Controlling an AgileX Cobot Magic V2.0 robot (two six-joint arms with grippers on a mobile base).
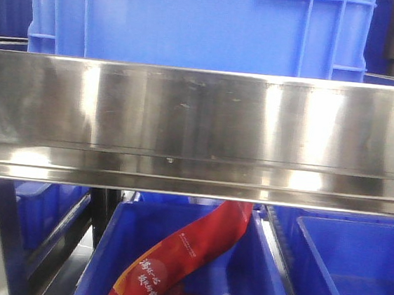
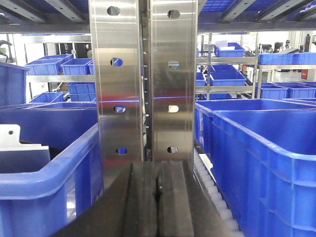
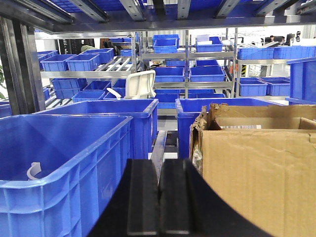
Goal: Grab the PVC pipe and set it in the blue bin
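Both our left hand (image 2: pixel 159 197) and right hand (image 3: pixel 159 202) are closed, empty; reaching blind could snag the blue bin (image 3: pixel 64 163) wall beside the PVC pipe (image 3: pixel 33 170).

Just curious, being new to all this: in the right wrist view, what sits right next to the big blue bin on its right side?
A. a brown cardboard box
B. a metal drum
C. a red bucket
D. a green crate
A: a torn-edged cardboard box stands right of the blue bin.

Front view close against steel shelf rail (image 1: pixel 199 130); wrist views face blue bins (image 3: pixel 64 163).
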